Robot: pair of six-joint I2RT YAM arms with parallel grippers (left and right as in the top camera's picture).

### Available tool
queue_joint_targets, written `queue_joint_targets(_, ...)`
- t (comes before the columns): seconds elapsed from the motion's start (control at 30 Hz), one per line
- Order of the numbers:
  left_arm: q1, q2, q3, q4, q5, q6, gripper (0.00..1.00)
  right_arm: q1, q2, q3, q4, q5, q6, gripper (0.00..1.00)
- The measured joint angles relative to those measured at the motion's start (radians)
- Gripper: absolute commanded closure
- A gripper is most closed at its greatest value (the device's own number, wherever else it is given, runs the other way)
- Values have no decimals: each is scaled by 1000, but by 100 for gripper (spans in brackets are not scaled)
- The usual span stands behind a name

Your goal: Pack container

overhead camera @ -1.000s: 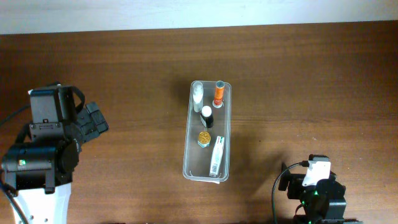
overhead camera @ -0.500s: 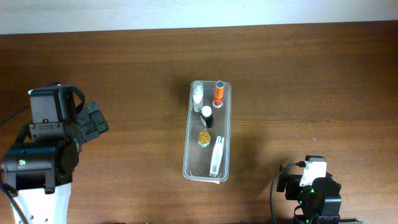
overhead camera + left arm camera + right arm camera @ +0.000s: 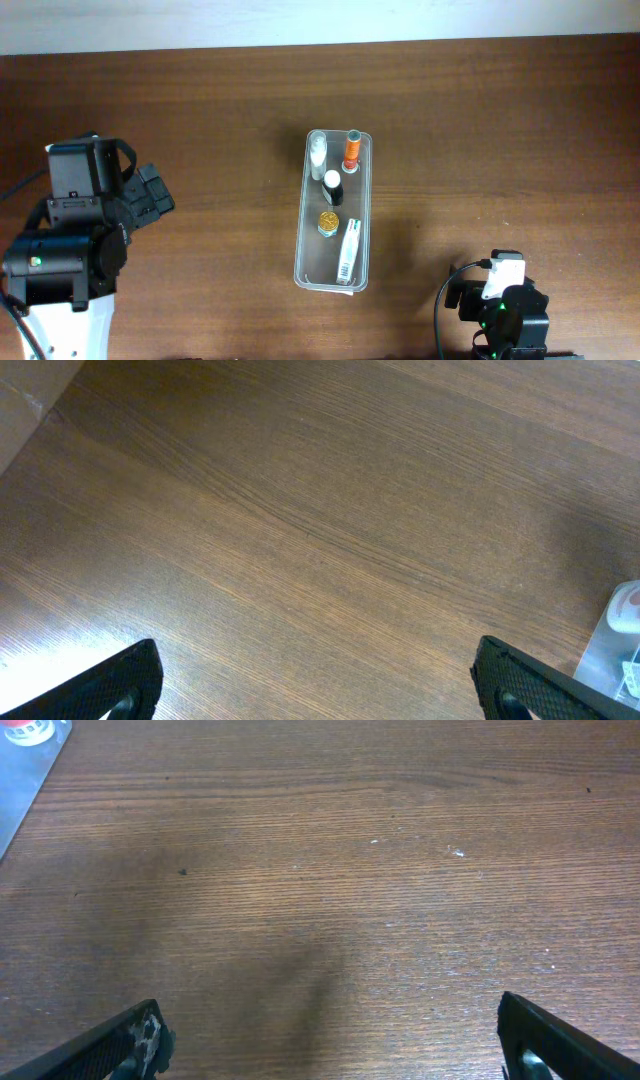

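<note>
Container (image 3: 314, 268) (bottles (image 3: 331, 187) inside) on wooden table (image 3: 500, 130)

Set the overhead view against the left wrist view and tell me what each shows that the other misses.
Overhead only: the whole container, holding an orange bottle, a gold-lidded jar and a white tube. Left wrist only: the left hand close up, fingertips spread wide. Both: the wooden table and a corner of the container.

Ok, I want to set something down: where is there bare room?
Inside the container, only the near corner bordered by the white tube and gold-capped jar is bare; its far end is crowded with bottles. Bare table lies either side.
</note>
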Motion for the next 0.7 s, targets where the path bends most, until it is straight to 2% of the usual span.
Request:
queue_joint_targets(0.57,0,-24,-5,-2,-12,0,1,0,0,0,0,0,0,2)
queue_joint_targets(0.7,0,-120,-80,92,-20,2,1,0,0,0,0,0,0,2)
